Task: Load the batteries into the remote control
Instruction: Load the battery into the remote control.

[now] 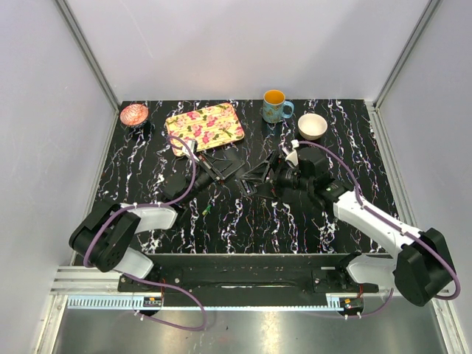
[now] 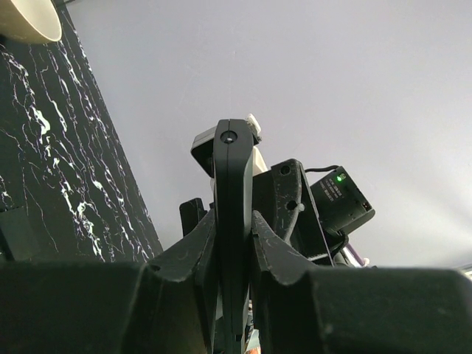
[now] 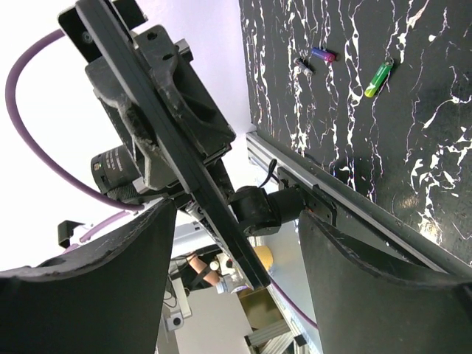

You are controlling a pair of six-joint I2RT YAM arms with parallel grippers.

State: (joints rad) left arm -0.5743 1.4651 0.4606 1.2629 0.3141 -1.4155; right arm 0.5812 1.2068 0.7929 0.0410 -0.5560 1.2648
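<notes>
Remote control (image 2: 232, 166) sits clamped in left gripper (image 2: 233, 236); right gripper (image 3: 236, 221) faces it, jaws apart.

**Slim black plastic remote control (image 2: 233, 173) held aloft**
Left tool (image 2: 233, 236) clamps it edge-on; a green-yellow battery (image 3: 378, 79) and a blue battery (image 3: 322, 54) lie on the worktop (image 3: 413, 147).

Lit brightly and evenly from overhead across the surface (image 1: 251, 221), with only faint, soft shadows on it. Glares pale on the metal strip just off the surface's near edge in the top view. Washes out to white beyond the surface's edge in the right wrist view, yet renders the batteries (image 3: 378, 79) lying on the surface crisp. Turns dark and soft closest to both wrist lenses.
</notes>
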